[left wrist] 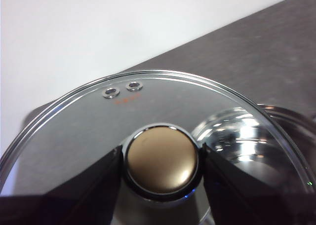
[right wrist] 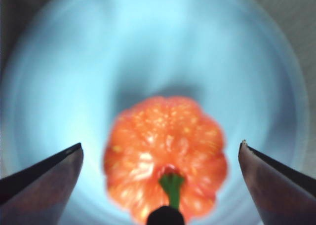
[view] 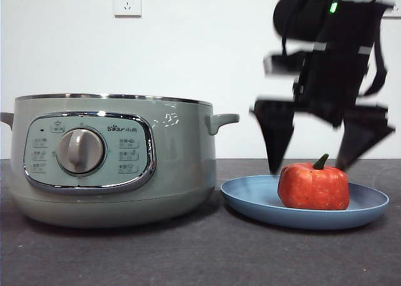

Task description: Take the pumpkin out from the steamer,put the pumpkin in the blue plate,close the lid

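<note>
Pumpkin (view: 313,186) sits on the blue plate (view: 250,201), toward the plate's right half, upright, green stem (view: 321,161) pointing up and a bit right. Plate rests on the dark counter (view: 188,254) just right of the steamer (view: 182,160), nearly touching its base; cannot tell if they actually touch. Steamer stands at left on the counter with no lid on it in the front view; control panel and grey dial (view: 80,150) face the camera, a side handle (view: 222,120) sticks out to the right above the plate's left edge.

Right tool (view: 310,164) hangs over the plate, motion-blurred, jaws spread wide apart, one on each side of the pumpkin and clear of it, tips around stem height. In the right wrist view, right tool (right wrist: 160,148) shows both jaws well apart from the pumpkin (right wrist: 165,156), with the blue plate (right wrist: 148,52) filling the background.

Left tool (left wrist: 160,161) is clamped on the knob (left wrist: 161,159) of the lid (left wrist: 89,121), one jaw tight on each side of the knob. Lid is glass with a chrome rim, two small metal-ringed holes (left wrist: 122,89) near the edge. Dark counter (left wrist: 256,52) and white wall visible past it. Left tool is out of the front view, and only a sliver of the lid shows at its top edge.
</note>
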